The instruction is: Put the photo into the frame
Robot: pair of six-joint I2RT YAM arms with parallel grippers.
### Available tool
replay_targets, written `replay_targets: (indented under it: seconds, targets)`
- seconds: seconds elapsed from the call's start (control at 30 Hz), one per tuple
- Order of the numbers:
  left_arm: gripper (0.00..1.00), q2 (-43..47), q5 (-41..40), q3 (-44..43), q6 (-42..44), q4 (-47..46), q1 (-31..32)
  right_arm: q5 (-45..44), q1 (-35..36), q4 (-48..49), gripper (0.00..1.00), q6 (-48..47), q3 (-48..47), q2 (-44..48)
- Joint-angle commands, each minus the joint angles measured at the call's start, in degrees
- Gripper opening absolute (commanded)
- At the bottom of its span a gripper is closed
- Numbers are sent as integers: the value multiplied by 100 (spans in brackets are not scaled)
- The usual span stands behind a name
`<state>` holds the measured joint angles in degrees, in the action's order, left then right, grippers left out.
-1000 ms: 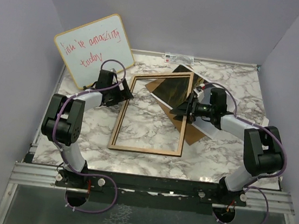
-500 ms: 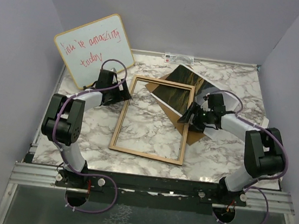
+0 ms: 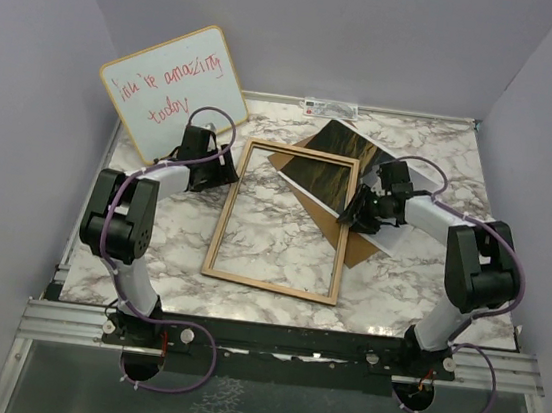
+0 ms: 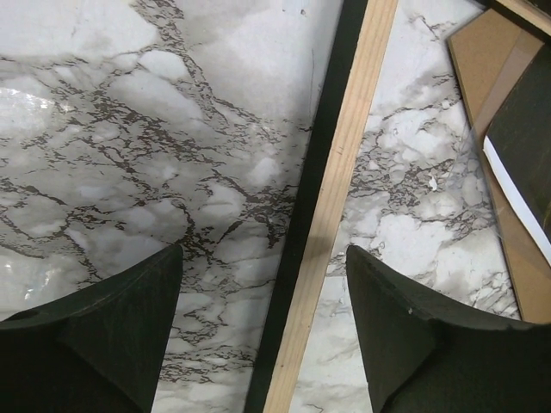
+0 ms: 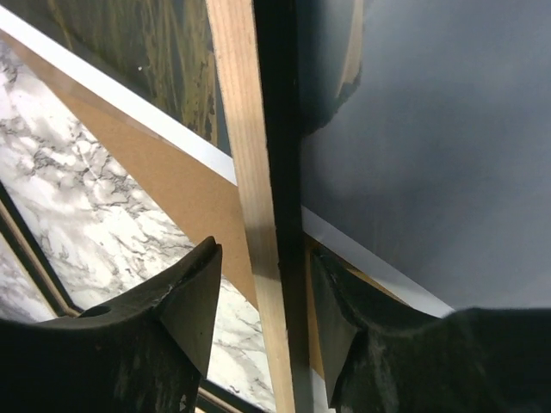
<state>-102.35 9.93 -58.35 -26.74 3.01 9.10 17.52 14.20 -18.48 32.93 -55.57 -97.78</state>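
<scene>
The frame (image 3: 226, 211) is laid flat on the marble table (image 3: 408, 283), light wood face up. Its far right corner is laid over the photo (image 3: 325, 172), which is rested picture side up on a brown board (image 3: 353, 252). The left gripper (image 4: 265, 256) is held spread over the left rail, with its 2 fingers (image 4: 112, 335) clear of it on both sides. The right rail is straddled closely by the right gripper (image 5: 267, 254); whether it is pinched cannot be told. A whiteboard (image 3: 175, 88) is propped at the far left.

top camera high over near edge, sees whole table (image 3: 398, 282); wrist cameras close, looking down; all share frame (image 3: 266, 285) rails.
</scene>
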Motion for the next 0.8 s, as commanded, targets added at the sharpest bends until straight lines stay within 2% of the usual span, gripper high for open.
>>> replay_targets:
  seconds: [0.0, 0.1, 0.17, 0.27, 0.57, 0.77]
  targets:
    - [75, -298, 207, 207, 2, 367, -14, 496, 74, 11, 49, -176, -175, -234]
    - [71, -314, 467, 247, -69, 342, -6, 824, 97, 103, 46, -374, -221, -226]
    - [63, -285, 580, 290, -121, 316, -5, 1062, 112, 147, 44, -508, -262, -237]
    - [58, -110, 512, 421, -217, 307, -5, 1354, 163, 199, 42, -674, -317, -267]
    - [57, 686, -202, 929, -399, 500, -4, 1525, 626, 361, 40, -833, -615, -591]
    - [57, 1054, -927, 1200, -415, 947, -5, 1652, 827, 511, 40, -836, -773, -756]
